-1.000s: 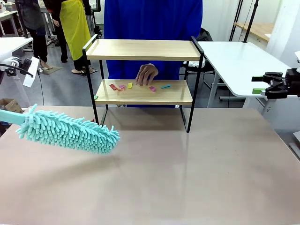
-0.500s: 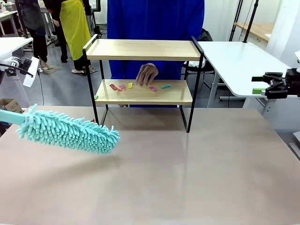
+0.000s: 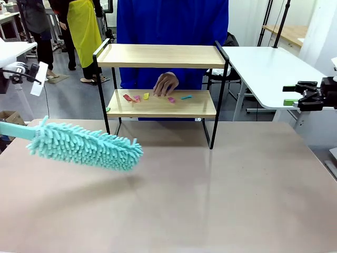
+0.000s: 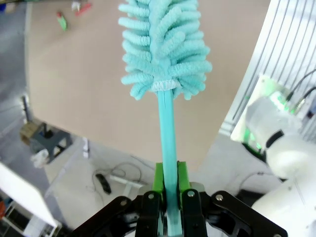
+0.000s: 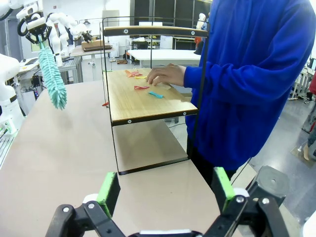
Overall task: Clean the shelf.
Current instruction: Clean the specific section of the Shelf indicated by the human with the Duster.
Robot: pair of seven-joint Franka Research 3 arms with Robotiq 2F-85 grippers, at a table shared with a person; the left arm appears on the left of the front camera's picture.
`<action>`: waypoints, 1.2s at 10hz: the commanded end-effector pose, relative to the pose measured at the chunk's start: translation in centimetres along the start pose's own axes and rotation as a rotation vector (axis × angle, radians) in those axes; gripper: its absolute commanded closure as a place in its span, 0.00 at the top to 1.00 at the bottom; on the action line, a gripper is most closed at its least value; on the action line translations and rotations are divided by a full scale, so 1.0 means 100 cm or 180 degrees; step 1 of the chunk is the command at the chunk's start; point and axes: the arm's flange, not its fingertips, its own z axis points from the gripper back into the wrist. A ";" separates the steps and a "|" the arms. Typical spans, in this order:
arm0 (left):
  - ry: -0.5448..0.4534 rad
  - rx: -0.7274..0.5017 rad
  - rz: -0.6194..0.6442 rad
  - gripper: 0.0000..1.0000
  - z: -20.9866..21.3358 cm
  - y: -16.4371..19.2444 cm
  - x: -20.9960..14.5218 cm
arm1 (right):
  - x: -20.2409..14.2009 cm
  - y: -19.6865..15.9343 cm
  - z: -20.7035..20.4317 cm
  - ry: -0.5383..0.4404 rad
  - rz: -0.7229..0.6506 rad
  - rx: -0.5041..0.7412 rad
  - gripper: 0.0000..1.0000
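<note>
Shelf (image 3: 160, 55) stands at the table's far side, scraps (image 3: 136, 98) on its lower board by the person's hand (image 3: 166, 83). Our left gripper (image 4: 170, 197) clamps the duster (image 3: 87, 147) handle; right gripper (image 5: 165, 190) spread, empty. We risk hitting that hand or snagging the frame.

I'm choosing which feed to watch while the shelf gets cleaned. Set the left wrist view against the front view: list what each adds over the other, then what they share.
Left wrist view adds: the grip itself, with the left gripper shut and its green pads clamped on the duster's thin turquoise handle.
Front view adds: the shelf, coloured scraps on its lower board, a person's hand on that board beside them, and the open right gripper off the table's right side.
Shared: the fluffy turquoise duster head above the beige tabletop.
</note>
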 end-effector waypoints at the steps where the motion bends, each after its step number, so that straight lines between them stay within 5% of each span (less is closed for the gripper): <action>1: -0.0501 0.0025 0.0196 0.13 0.003 -0.016 0.028 | 0.003 0.001 -0.001 -0.0001 0.0020 0.0009 1.00; 3: -0.1154 -0.0213 0.0816 0.13 0.014 -0.026 0.059 | 0.003 0.001 -0.001 -0.0001 0.0020 0.0009 1.00; 6: -0.1426 -0.0420 0.1329 0.13 0.020 -0.049 0.124 | 0.003 0.001 -0.001 -0.0001 0.0020 0.0009 1.00; 12: -0.1311 -0.0528 0.1390 0.13 0.016 -0.056 0.139 | 0.003 0.001 -0.001 -0.0001 0.0020 0.0009 1.00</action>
